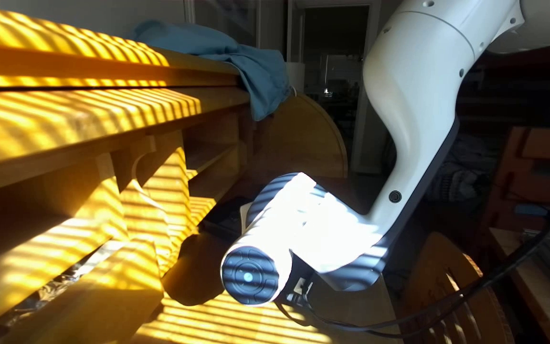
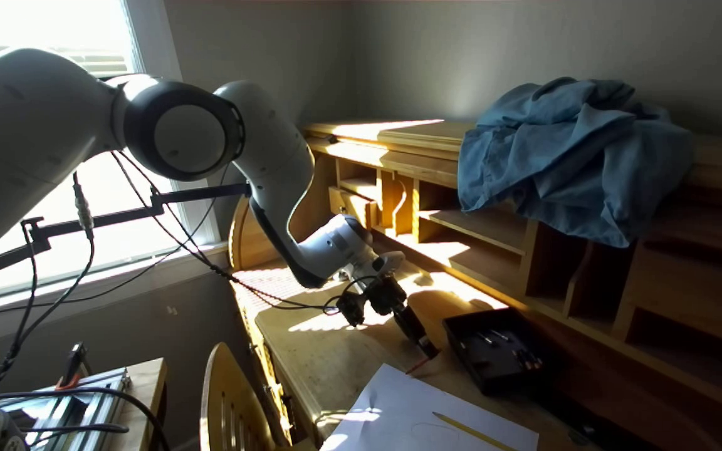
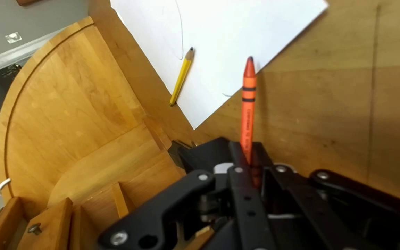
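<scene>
Crayon (image 3: 248, 114) clamped; tip over the edge of the paper (image 3: 217, 45)

Your tool (image 3: 249, 150) is clenched on the orange crayon, rear part pinched between its tips; that puts the crayon at the paper's edge, tip overlapping the sheet in the wrist view; you cannot tell whether it touches. Key relation: from the tool, the crayon runs out toward the paper; in an exterior view its long axis breaks off at an angle from the tool's own line; yours is the only arm, hence the nearer. Pointing: dark-ended tip toward the paper, rear end back in the tool; long axis crosses the paper's edge at a slant. Surroundings: the yellow pencil (image 3: 182, 80) lies on the paper, one end past its edge, apart from the crayon; the black tray (image 2: 464, 358), holding small things, stands on the counter (image 2: 336, 351) just beside the paper.
</scene>
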You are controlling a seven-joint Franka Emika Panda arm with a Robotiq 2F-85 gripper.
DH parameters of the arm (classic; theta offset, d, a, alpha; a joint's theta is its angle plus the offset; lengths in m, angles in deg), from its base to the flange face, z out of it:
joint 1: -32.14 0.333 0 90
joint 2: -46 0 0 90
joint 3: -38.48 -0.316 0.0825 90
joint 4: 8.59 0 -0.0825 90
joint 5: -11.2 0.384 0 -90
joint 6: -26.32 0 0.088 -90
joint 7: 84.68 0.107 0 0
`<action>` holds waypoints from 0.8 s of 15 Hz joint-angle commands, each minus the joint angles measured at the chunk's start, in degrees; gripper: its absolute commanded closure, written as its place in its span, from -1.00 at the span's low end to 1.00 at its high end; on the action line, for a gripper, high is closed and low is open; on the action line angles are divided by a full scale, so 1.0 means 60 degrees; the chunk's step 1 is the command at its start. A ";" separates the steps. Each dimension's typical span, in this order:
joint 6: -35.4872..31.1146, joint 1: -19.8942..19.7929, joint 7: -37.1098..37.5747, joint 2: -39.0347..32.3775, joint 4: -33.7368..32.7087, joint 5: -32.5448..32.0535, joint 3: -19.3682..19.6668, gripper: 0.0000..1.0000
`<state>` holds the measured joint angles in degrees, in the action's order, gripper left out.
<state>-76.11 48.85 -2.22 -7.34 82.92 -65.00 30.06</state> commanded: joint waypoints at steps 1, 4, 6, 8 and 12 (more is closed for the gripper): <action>0.0134 0.0073 -0.0201 -0.0080 -0.0073 0.0286 0.0079 0.95; 0.0155 0.0030 -0.0140 -0.0092 0.0089 0.0398 0.0070 0.95; 0.0166 0.0021 -0.0100 -0.0110 0.0183 0.0529 0.0089 0.95; 0.0276 0.0031 -0.0092 -0.0136 0.0207 0.0592 0.0103 0.95; 0.0458 0.0092 -0.0195 -0.0269 -0.0026 0.0617 0.0111 0.95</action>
<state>-74.46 48.81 -2.26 -7.99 83.63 -63.22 30.38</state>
